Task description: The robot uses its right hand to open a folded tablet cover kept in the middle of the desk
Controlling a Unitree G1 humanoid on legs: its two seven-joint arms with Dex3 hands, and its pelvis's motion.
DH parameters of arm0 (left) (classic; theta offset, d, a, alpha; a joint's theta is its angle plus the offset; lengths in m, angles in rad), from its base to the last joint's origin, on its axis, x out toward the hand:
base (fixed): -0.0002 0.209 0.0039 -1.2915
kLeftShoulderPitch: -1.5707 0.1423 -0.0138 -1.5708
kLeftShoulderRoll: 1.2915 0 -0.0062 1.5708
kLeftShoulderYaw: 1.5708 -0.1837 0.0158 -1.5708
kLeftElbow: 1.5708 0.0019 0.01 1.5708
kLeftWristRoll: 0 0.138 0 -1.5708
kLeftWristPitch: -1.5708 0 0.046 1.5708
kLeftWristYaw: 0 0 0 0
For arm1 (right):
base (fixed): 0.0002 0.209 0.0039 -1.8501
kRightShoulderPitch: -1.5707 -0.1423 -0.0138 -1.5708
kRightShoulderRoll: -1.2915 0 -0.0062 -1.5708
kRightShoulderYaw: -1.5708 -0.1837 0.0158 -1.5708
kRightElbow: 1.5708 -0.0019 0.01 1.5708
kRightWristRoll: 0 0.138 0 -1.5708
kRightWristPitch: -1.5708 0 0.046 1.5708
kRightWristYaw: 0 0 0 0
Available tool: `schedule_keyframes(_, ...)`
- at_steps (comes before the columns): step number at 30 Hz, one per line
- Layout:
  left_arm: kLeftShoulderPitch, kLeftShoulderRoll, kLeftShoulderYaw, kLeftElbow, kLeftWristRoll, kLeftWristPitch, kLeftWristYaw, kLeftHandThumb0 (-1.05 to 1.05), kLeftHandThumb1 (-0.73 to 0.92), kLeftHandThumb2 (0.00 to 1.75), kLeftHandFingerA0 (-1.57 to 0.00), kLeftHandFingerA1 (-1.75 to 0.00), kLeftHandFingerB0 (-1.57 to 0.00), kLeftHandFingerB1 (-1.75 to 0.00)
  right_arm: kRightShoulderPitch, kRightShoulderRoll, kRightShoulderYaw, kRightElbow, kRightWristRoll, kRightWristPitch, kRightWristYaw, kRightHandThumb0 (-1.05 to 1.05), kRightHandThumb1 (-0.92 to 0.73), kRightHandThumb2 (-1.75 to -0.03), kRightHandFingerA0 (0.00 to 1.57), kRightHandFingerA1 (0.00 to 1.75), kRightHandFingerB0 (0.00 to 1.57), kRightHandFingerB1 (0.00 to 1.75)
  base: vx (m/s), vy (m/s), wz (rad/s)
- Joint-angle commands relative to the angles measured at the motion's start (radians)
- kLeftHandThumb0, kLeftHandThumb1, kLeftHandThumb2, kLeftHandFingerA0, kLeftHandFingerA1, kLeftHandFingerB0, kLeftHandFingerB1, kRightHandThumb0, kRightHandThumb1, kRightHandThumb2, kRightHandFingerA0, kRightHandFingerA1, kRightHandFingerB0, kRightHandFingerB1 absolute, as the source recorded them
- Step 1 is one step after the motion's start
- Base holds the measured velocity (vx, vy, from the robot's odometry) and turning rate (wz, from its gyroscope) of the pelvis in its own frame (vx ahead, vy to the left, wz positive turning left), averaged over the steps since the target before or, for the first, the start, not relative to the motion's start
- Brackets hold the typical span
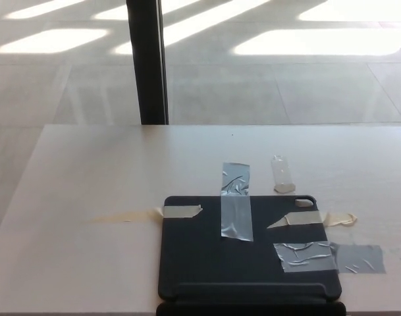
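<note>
neither hand is showing, so their state is unknowable, while the cover point(246, 250) is lying taped at the desk point(95, 171) near edge, where tape point(236, 201) risks resisting any lift.

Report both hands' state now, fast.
Left hand: not in view.
Right hand: not in view; nothing touches the tablet cover.

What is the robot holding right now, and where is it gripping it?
Nothing that can be seen: neither hand is in view. The flat black tablet cover lies on the pale desk, fastened with strips of grey tape.
</note>
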Motion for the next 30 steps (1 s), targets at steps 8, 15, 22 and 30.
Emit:
schedule_keyframes(8, 0.012, 0.037, -0.001, 0.002, -0.031, -0.044, -0.027, -0.56, 0.40, 0.55, -0.76, -0.83, -0.69, -0.70, -0.253, -0.004, -0.370, -0.267, 0.235, 0.598, 0.107, -0.66, -0.73, -0.62, 0.59, 0.46, 0.34, 0.35, 0.00, 0.000, 0.00)
schedule_keyframes(15, 0.009, 0.028, -0.035, -0.020, -0.004, -0.066, -0.050, -0.54, 0.42, 0.53, -0.75, -0.79, -0.65, -0.66, -0.670, -0.092, -0.750, -0.161, 0.312, 0.506, 0.007, -0.69, -0.53, -0.89, 0.69, 0.64, 0.41, 0.51, 0.00, 0.000, 0.00)
schedule_keyframes(22, 0.000, 0.017, -0.035, -0.031, -0.012, -0.052, -0.044, -0.57, 0.40, 0.53, -0.77, -0.77, -0.68, -0.66, -0.777, -0.283, -0.955, 0.099, 0.258, 0.163, -0.177, -0.65, -0.59, -0.59, 0.80, 0.54, 0.56, 0.42, 0.00, 0.000, 0.00)
schedule_keyframes(30, 0.002, 0.011, -0.027, -0.026, -0.025, -0.056, -0.053, -0.56, 0.40, 0.53, -0.76, -0.77, -0.70, -0.66, -0.538, -0.337, -0.991, 0.521, 0.081, -0.272, -0.309, -0.77, -0.62, -0.59, 0.80, 0.67, 0.44, 0.54, 0.00, 0.000, 0.00)
